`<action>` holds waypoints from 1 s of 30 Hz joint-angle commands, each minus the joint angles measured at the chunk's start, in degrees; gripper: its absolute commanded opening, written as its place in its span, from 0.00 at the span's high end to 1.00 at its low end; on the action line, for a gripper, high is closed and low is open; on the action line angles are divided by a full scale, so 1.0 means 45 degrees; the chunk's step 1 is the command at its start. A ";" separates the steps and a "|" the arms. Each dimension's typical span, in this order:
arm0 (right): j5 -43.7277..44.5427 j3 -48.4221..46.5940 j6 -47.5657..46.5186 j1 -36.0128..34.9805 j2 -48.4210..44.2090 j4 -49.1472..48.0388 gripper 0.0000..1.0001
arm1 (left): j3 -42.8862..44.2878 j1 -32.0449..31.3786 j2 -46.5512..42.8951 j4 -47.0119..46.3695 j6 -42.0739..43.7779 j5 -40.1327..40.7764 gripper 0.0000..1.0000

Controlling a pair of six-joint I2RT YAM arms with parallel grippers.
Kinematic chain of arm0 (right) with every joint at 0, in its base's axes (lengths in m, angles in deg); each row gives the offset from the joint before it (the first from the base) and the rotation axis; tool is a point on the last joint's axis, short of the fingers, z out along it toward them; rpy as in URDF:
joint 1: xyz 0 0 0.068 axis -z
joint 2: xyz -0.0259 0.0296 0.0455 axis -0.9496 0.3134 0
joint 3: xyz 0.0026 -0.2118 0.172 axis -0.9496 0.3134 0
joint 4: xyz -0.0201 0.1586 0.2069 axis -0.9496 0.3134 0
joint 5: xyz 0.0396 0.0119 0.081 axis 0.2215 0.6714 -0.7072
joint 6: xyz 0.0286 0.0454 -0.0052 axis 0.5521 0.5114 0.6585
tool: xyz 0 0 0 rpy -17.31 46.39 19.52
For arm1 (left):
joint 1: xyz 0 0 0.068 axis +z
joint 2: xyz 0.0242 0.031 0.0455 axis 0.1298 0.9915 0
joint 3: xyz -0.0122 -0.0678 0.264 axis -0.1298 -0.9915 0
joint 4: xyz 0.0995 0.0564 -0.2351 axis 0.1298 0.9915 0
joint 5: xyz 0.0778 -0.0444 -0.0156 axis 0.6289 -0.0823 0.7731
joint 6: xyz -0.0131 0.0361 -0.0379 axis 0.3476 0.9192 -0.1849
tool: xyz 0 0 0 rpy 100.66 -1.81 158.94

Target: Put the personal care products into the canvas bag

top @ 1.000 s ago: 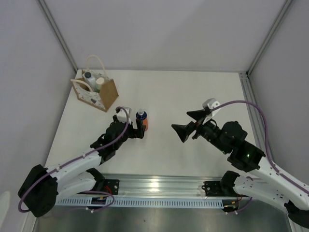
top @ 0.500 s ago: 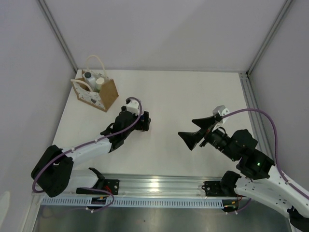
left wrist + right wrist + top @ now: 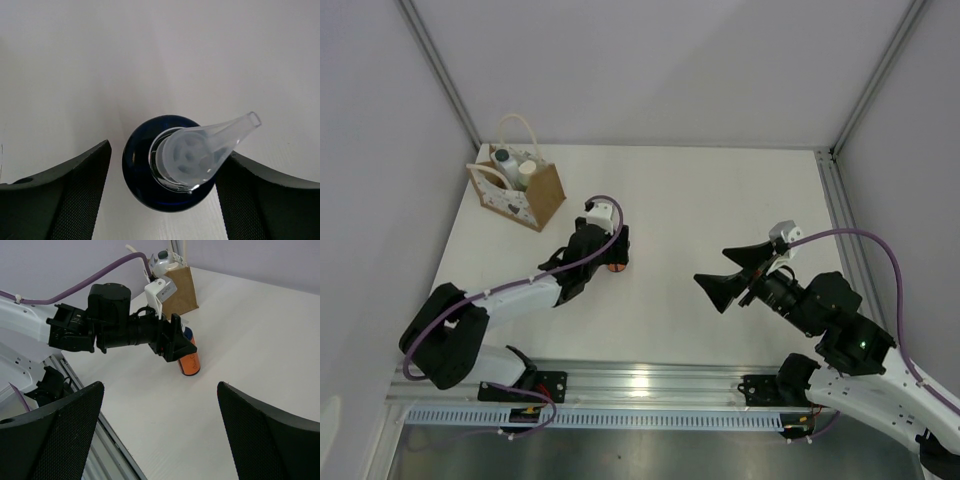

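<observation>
The orange bottle [image 3: 617, 267] with a dark blue cap [image 3: 145, 175] and a clear pump nozzle [image 3: 210, 147] stands upright on the white table. It also shows in the right wrist view [image 3: 190, 361]. My left gripper [image 3: 614, 254] is open around the bottle's upper part, slanting in from the left, one finger on each side of the cap; the left finger [image 3: 75, 195] stands apart from it. The canvas bag [image 3: 525, 197] stands at the far left and holds the white bottle with a dark cap [image 3: 503, 160] and the cream-white cylinder [image 3: 527, 172]. My right gripper [image 3: 712, 266] is open and empty, right of the bottle.
The bag's cream handles [image 3: 515, 125] stick up above its mouth. Grey walls close the table on the left, back and right. A metal rail [image 3: 650, 385] runs along the near edge. The left arm [image 3: 75, 330] crosses the right wrist view.
My left gripper has moved right to the orange bottle, which it now mostly hides from above. My right gripper has drawn back to the right and a little nearer.
</observation>
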 commanded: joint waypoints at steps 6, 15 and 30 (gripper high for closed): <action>0.0311 -0.0036 -0.0006 -0.0056 -0.0315 0.0077 0.01 | 0.0578 0.0081 0.0670 -0.0498 -0.0138 0.0443 0.23; 0.0350 -0.0055 -0.0006 -0.0056 -0.0158 0.0136 0.01 | 0.0968 0.0081 0.0768 -0.0363 -0.0371 0.0793 0.20; 0.0311 -0.0055 0.0013 -0.0056 0.0154 0.0097 0.01 | 0.2041 0.0062 0.0748 0.1311 -0.0470 0.1359 1.00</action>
